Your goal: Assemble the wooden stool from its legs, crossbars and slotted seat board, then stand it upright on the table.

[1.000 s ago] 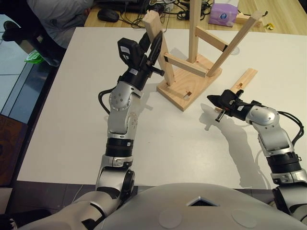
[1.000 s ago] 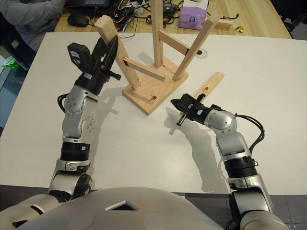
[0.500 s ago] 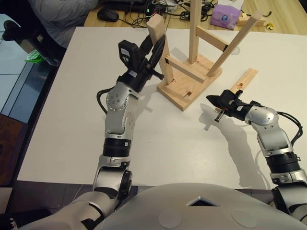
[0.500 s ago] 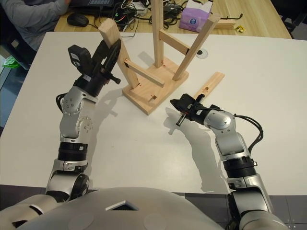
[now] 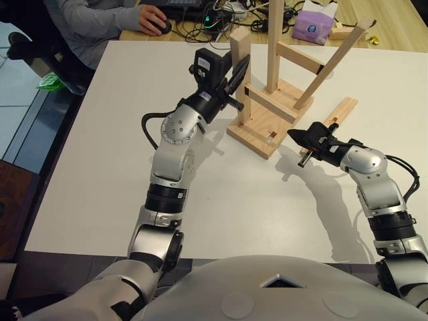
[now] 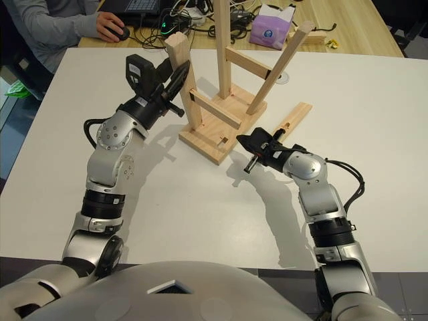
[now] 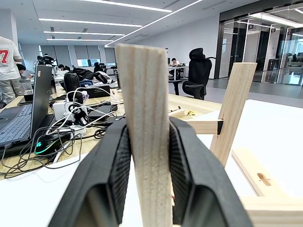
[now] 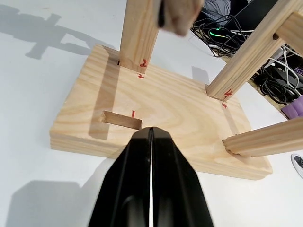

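On the white table [image 5: 100, 134]: the half-built stool toward its far side, between the two arms.
Slotted seat board [image 8: 180, 111]: lying underside up, flat on the table, holding three legs in its slots; leaving one rectangular slot [image 8: 122, 120], marked 1, open near the edge facing the right arm.
Gripped leg [image 7: 142, 94]: standing close to upright in the slot marked 2, at the board's left corner.
Other legs: one [image 5: 273, 47] rising straight from the far side of the board, one [image 5: 328, 63] leaning out to the right.
Crossbars: one [image 5: 271, 105] running low from the gripped leg out above the open slot, another [image 5: 301, 59] sitting higher between the straight leg and the leaning one.
Fourth leg [image 5: 338, 110]: lying loose on the table just beyond the board's right side, mortise facing up, touching neither gripper.
Left gripper [image 5: 237, 70]: clamping the gripped leg from both sides, well above the board.
Right gripper [image 8: 150, 137]: hovering just in front of the board's edge by the open slot, fingers pressed together on nothing.
Step in hand: most likely squaring and seating leg 2 before fetching the fourth leg.
Doing it well: pressing straight down along the leg's axis, avoiding sideways levering; bracing the board's near edge with the right gripper against sliding or tipping.
Risk: twisting the leg, likely straining the crossbar joint or lifting the board's corner.
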